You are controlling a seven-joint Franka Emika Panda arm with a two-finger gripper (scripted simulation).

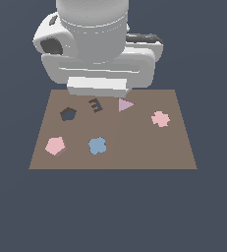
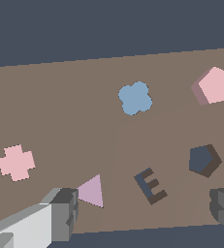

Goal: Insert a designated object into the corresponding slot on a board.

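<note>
Fingers (image 2: 65, 213) spread wide apart, nothing between them; the gripper (image 2: 145, 210) hangs over the far edge of the board (image 1: 134, 152), above the E-shaped cutout (image 2: 151, 185). One finger sits just beside the lilac triangle (image 2: 92, 192), the other near the pentagon slot (image 2: 203, 160). That slot is dark and unfilled. The pink pentagon block (image 1: 55, 145) lies flat on the board near the front corner on the exterior view's left, apart from the slot. The blue flower-shaped piece (image 1: 98, 145) rests beside it, and the pink cross-shaped piece (image 1: 160, 118) sits towards the exterior view's right.
</note>
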